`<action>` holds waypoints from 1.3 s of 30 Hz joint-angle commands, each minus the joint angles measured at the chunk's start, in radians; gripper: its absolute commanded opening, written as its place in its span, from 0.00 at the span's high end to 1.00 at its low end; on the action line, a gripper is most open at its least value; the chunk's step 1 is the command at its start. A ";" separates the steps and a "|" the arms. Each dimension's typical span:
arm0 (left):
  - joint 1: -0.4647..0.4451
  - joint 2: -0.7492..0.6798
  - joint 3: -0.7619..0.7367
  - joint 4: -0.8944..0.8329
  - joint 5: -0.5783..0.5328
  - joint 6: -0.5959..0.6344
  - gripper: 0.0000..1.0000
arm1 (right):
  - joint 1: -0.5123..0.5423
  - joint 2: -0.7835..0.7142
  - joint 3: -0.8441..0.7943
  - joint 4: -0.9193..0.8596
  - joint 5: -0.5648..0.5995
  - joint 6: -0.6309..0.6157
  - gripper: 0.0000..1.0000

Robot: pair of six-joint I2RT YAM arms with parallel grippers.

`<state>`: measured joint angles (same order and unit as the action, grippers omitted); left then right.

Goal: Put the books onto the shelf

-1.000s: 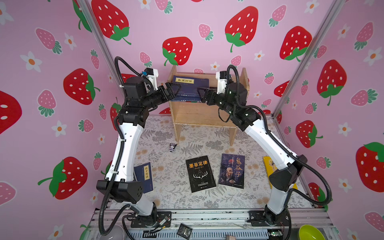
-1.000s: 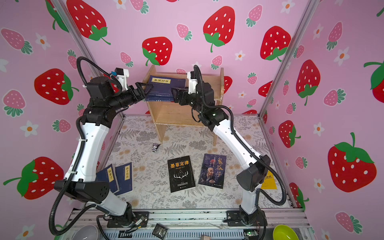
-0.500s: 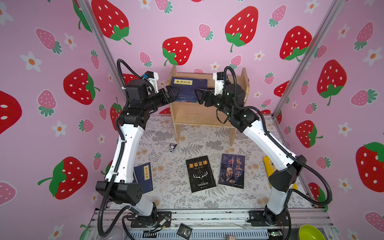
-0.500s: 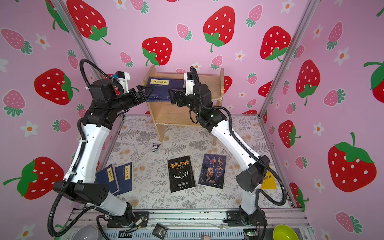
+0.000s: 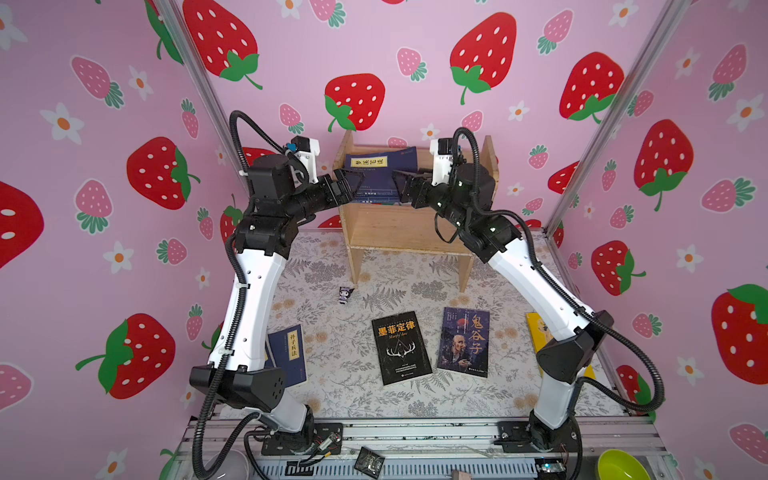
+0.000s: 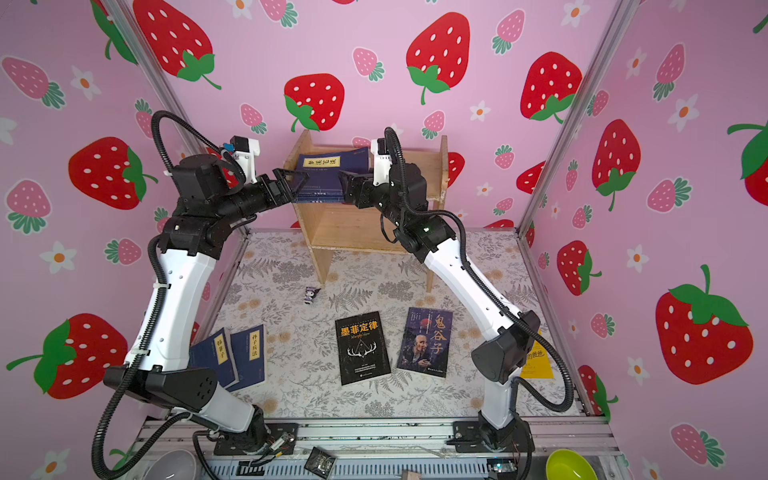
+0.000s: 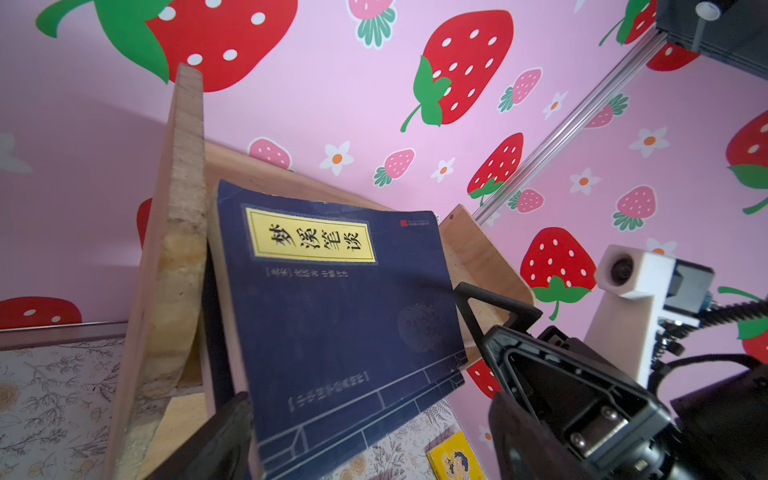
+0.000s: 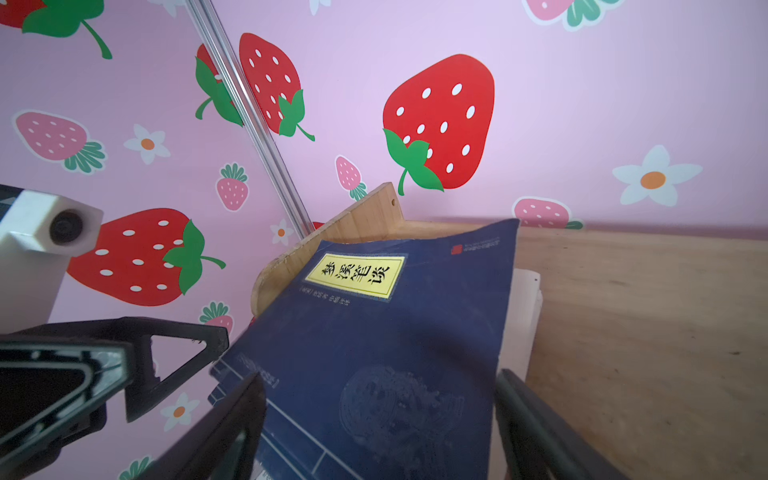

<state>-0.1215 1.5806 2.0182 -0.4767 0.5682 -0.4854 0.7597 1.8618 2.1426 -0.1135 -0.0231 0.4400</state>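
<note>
- Near left corner of the bench (image 5: pixel 340 370): navy pair (image 6: pixel 249 361) lying flat, covers up. Long axes run near-to-far and the yellow labels read upright. The left arm partly hides them.
- Off the near edge: grey bowl (image 6: pixel 170 465), cut by the frame.
- Left gripper (image 5: pixel 353 182): jaws spread wide, nothing held. Its tips are just beside the left end of the shelved navy book (image 5: pixel 382 174).
- Figurine (image 5: pixel 345 294): upright, near the left front leg of the shelf (image 5: pixel 395 226).
- The shelf stands at the middle of the far edge.
- Upper tier, left end: the shelved navy book lies cover up, just beside the left side panel. Its long axis runs along the shelf, label toward the back, stitched edge toward the front. More navy edges show beneath it; count unclear.
- Right gripper (image 5: pixel 398 183): equally wide, empty. In the right wrist view its fingers (image 8: pixel 232 415) straddle the book's corner; contact unclear.
- Near middle: black antler book (image 5: pixel 401 347), top toward the shelf.
- Just right of it, apart: old-man book (image 5: pixel 465 340), same heading, slightly tilted.
- Right edge: yellow book (image 5: pixel 536 332), mostly behind the right arm.
- Off the near right corner: green bowl (image 5: pixel 619 465).
</note>
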 commanded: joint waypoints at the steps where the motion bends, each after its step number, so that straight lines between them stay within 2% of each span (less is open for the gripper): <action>1: -0.019 -0.003 0.047 0.004 0.041 0.023 0.10 | -0.004 0.009 0.029 0.027 -0.014 -0.012 0.13; 8: -0.026 -0.056 -0.014 -0.001 -0.017 0.045 0.10 | -0.005 0.011 0.020 0.026 -0.015 -0.006 0.13; 13: -0.022 -0.089 -0.045 -0.092 -0.161 0.146 0.09 | -0.014 -0.007 0.019 -0.008 0.039 -0.046 0.12; 15: -0.015 -0.086 -0.046 -0.124 -0.188 0.163 0.09 | -0.023 -0.017 0.024 -0.029 0.063 -0.052 0.11; 21: -0.011 -0.042 0.001 -0.098 -0.079 0.114 0.10 | -0.067 -0.034 0.031 -0.091 -0.007 0.017 0.12; 26: -0.012 0.025 0.102 -0.132 -0.067 0.082 0.10 | -0.069 -0.008 0.081 -0.136 -0.046 0.033 0.13; 39: -0.012 0.072 0.137 -0.107 -0.033 0.034 0.09 | -0.059 0.056 0.131 -0.162 -0.100 0.066 0.18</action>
<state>-0.1356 1.6436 2.1139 -0.6014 0.5018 -0.4358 0.6922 1.8923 2.2395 -0.2539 -0.1017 0.4934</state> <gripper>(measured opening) 0.906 0.821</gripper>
